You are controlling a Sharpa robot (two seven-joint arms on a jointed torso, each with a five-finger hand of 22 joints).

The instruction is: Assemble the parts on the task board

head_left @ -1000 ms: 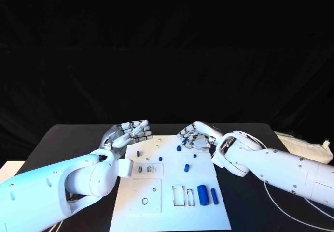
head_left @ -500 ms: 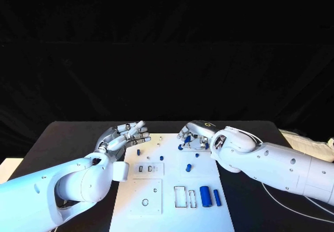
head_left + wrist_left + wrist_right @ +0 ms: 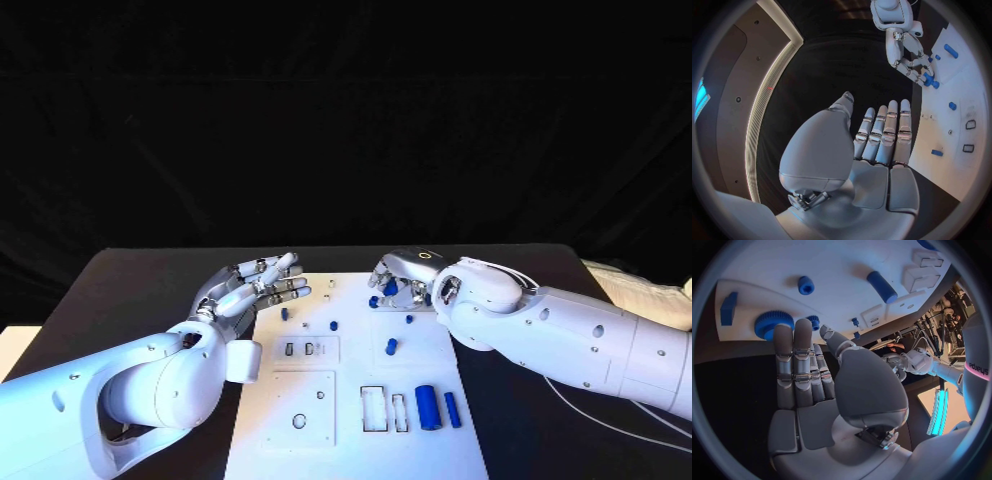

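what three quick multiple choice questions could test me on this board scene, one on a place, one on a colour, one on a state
1. Where is the right robot hand?
A. over the far end of the task board
B. off the table to the right
C. over the board's near edge

2. What colour is the large cylinder lying near the board's near right corner?
A. red
B. blue
C. yellow

3. What state is the left robot hand in?
A. gripping a blue part
B. closed in a fist
C. open, fingers spread, holding nothing

Answers:
1. A, the head view shows it at the board's far end among small blue pieces.
2. B, it is plainly blue against the white board.
3. C, the left wrist view shows straight fingers with nothing in the palm.
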